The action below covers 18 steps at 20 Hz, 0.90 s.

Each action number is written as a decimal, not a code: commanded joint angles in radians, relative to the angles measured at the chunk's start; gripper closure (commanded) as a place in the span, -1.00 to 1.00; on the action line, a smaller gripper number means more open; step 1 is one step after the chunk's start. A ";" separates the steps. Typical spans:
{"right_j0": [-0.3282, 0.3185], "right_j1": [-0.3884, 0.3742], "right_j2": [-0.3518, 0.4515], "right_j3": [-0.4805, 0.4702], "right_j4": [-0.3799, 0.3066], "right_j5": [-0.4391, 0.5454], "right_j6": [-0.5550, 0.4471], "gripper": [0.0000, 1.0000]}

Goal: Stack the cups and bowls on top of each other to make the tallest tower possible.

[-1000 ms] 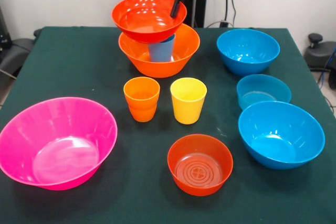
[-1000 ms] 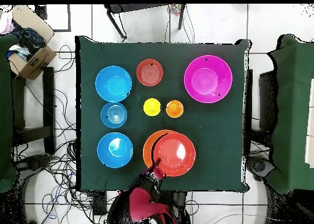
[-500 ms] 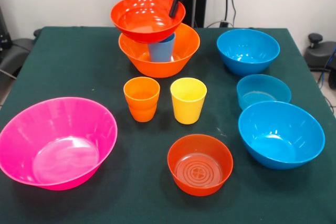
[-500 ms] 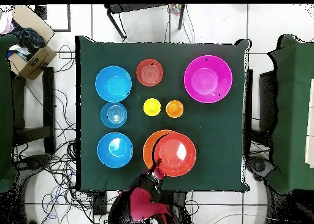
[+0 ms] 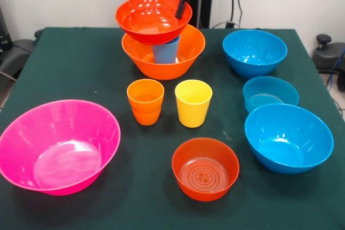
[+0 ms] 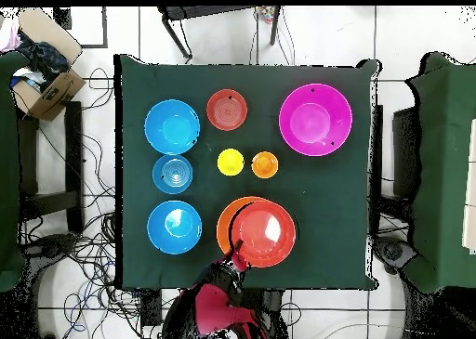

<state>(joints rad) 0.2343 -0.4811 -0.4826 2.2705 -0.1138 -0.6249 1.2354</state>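
Observation:
My gripper (image 5: 180, 10) is shut on the far right rim of a red-orange bowl (image 5: 151, 17). That bowl sits level over the blue cup (image 5: 166, 51), which stands inside the big orange bowl (image 5: 186, 57); whether it rests on the cup I cannot tell. In the overhead view the gripper (image 6: 237, 254) meets the red-orange bowl (image 6: 264, 231) at its lower left rim. The orange cup (image 5: 145, 100) and yellow cup (image 5: 193, 102) stand mid-table. The pink bowl (image 5: 58, 145), a second red-orange bowl (image 5: 205, 168), two larger blue bowls (image 5: 254, 52) (image 5: 288, 138) and a small shallow blue bowl (image 5: 270, 93) stand apart.
The green table (image 5: 81, 68) ends just behind the big orange bowl. A cardboard box (image 6: 42, 75) sits on the floor off the table's corner in the overhead view, and cables lie on the floor around it.
The held red-orange bowl drifted slightly left, then back right, with the gripper; everything else stayed still.

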 commanded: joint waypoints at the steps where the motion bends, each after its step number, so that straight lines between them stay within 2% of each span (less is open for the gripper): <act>1: 0.031 0.009 0.131 -0.070 0.042 0.058 0.213 1.00; 9: 0.053 0.016 0.122 -0.083 0.052 0.079 0.237 1.00; 18: 0.061 0.033 0.103 -0.098 0.026 0.080 0.258 1.00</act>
<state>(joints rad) 0.2823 -0.4811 -0.4702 2.2702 -0.1138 -0.6249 1.3460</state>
